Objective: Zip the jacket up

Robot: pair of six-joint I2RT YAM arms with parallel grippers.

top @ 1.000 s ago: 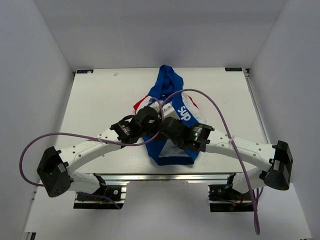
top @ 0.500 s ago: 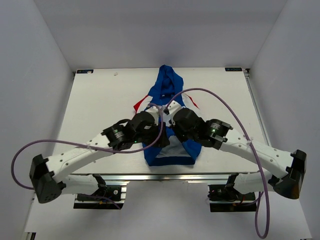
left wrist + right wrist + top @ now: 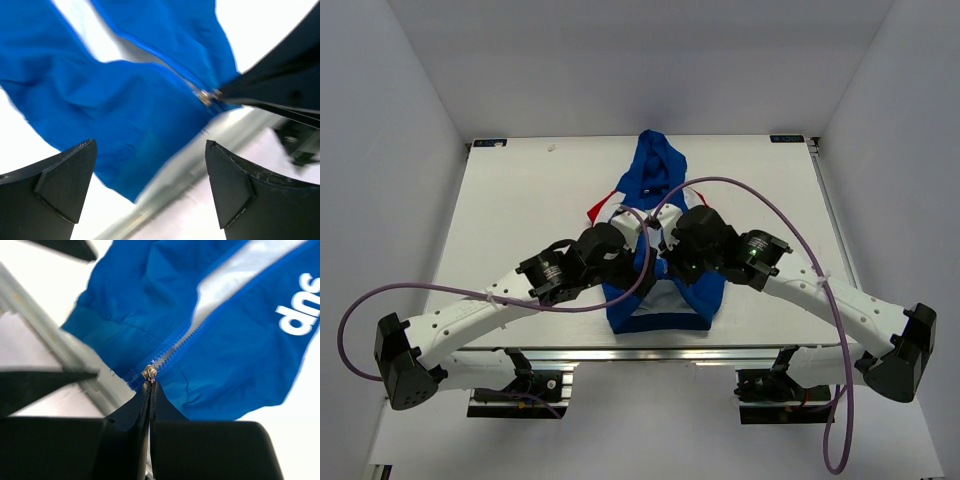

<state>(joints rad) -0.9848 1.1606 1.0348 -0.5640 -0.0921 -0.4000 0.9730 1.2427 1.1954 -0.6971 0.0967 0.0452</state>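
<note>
Left hand (image 3: pixel 150 170) has sprung apart, holding nothing; right hand (image 3: pixel 150 390) stays pinched on the zipper pull (image 3: pixel 149 372) at the bottom of the jacket (image 3: pixel 240 355), open track (image 3: pixel 200 325) running straight ahead of it.

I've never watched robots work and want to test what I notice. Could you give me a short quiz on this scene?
1. True or false: the jaws of the left arm are clamped on the royal-blue hooded fabric jacket.
2. What do the jaws of the right arm pinch? A) the hood B) the small metal zipper pull C) a purple cable
3. Fill in: the pull sits at the jacket's ____ end.

Key: 1 false, they stand open above the fabric. 2 B. 3 bottom.
</note>
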